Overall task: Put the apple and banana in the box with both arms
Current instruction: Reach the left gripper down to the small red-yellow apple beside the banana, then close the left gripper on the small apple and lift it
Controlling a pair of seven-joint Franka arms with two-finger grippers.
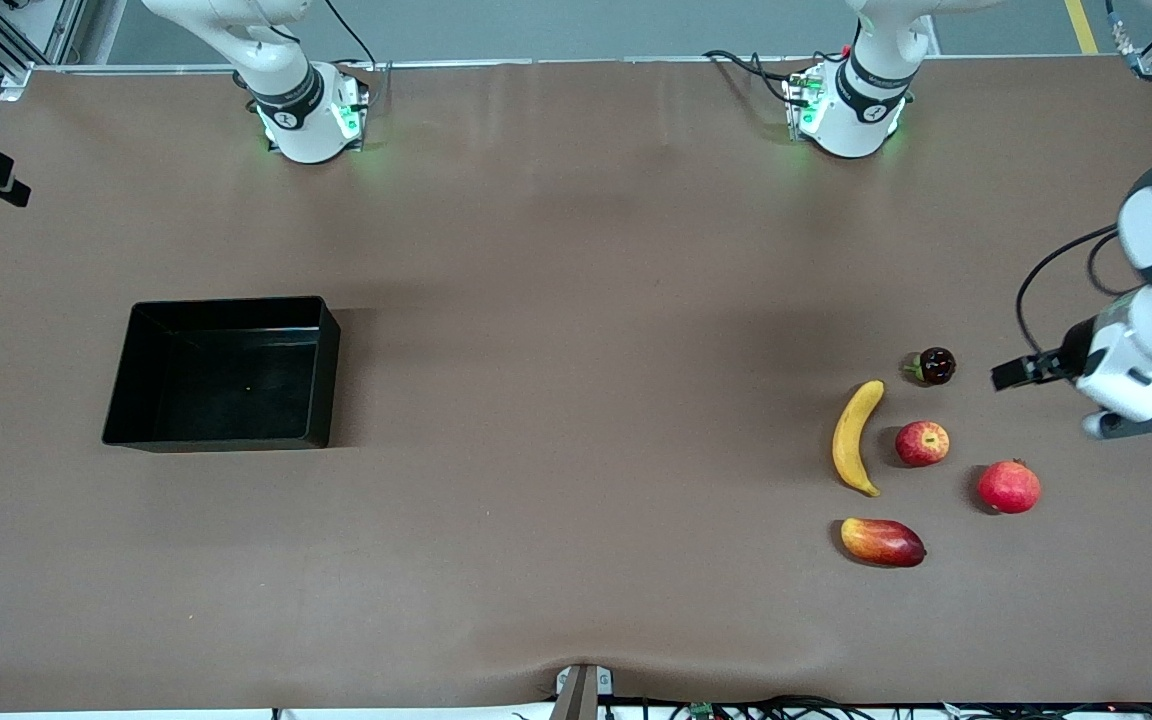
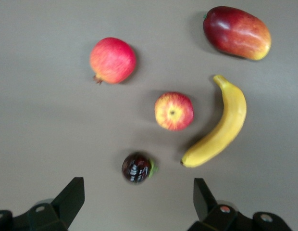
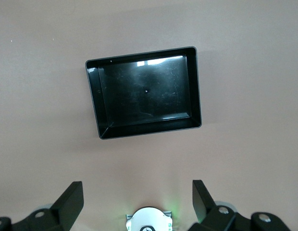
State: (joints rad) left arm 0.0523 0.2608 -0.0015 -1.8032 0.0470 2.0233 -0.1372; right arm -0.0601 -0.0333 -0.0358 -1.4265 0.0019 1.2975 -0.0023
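Note:
The apple lies on the table beside the banana, toward the left arm's end. In the left wrist view the apple and the banana lie ahead of my left gripper, which is open and empty. In the front view the left gripper hangs over the table's edge area beside the fruit. The black box stands empty toward the right arm's end. My right gripper is open and empty, high above its own base, with the box below it. It is at the far left edge of the front view.
A red-yellow mango lies nearer the front camera than the banana. A plain red round fruit lies beside the apple. A small dark round fruit lies farther off, and in the left wrist view it is just ahead of the fingers.

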